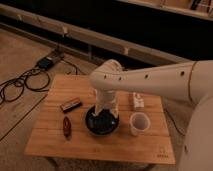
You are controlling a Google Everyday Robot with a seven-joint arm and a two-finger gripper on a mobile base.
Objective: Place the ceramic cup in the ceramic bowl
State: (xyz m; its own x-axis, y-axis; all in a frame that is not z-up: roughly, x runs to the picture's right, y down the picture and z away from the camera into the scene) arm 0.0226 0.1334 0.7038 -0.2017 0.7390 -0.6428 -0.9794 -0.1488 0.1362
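Reaching in from the right, the arm hangs its tool (103,116), part open and empty, over the ceramic bowl (99,129); ceramic cup (139,123) sits just right.

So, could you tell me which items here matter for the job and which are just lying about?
Job: ceramic cup, ceramic bowl, gripper open over the bowl.
Lying about: dark bar, reddish object, white block, floor cables.

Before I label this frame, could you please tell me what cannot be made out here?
Camera view: inside of the ceramic bowl, hidden by the gripper over it.
Camera view: the dark bar and reddish item left of the bowl, too blurred to identify.
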